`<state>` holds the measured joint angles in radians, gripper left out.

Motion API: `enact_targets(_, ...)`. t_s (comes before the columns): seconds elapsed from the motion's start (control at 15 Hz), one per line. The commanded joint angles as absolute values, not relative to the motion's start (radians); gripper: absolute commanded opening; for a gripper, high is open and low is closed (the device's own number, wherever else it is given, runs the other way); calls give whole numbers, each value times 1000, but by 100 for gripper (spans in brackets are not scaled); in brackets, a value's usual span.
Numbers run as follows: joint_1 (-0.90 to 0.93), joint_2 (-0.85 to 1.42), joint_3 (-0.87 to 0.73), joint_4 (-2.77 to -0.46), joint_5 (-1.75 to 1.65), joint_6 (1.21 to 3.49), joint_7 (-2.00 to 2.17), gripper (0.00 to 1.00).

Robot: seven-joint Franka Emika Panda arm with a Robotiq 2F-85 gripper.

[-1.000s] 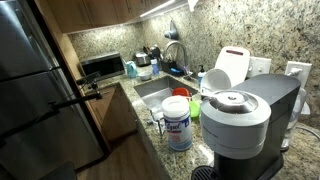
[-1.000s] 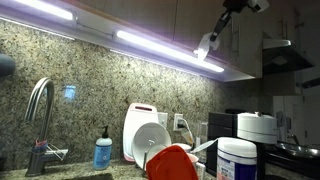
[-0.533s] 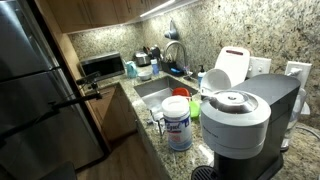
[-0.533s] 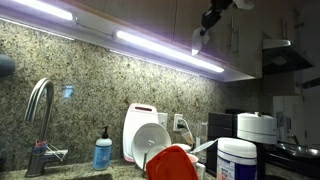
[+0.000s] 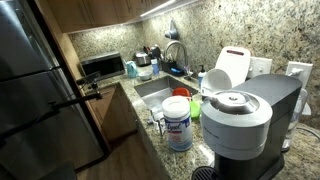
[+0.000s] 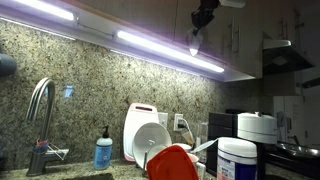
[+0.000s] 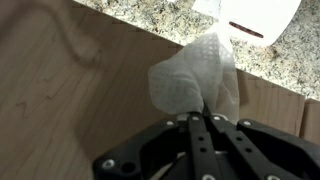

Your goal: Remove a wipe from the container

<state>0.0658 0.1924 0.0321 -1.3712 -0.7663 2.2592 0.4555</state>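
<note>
There is one steel fridge (image 5: 40,80), at the side of an exterior view, and it is the largest thing in the kitchen. One grey coffee machine (image 5: 240,125) with a round lid stands at the near end of the granite worktop (image 5: 150,108). One white chopping board with a red handle slot sits behind it, near the one sink (image 5: 152,92) and its single curved tap (image 5: 176,50).

There is one container (image 5: 178,122), a white canister with a blue-and-white label. It stands upright on the worktop just beside the coffee machine, on the sink side. It also shows at the lower edge of an exterior view (image 6: 237,160). In the wrist view the white chopping board lies far below, at the top edge of the picture.

There is one wipe (image 7: 195,80), white and crumpled. It hangs free of the container, over the line where the granite wall meets the wooden wall cabinet.

The one gripper (image 7: 202,120) has its two fingers pressed together, pinching a corner of the wipe. In an exterior view the gripper (image 6: 203,16) is high up by the wall cabinets, well above the container.
</note>
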Motion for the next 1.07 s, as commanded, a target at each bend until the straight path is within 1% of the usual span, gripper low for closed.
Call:
enact_targets(0.0, 66, 192, 32, -1371, -766, 2259, 456, 2)
enact_targets(0.2, 65, 192, 32, -1371, -766, 2259, 456, 2)
enact_targets(0.27, 65, 192, 32, -1371, -766, 2259, 456, 1)
enact_targets(1.0, 11, 175, -26, -1402, -747, 2182, 522, 1)
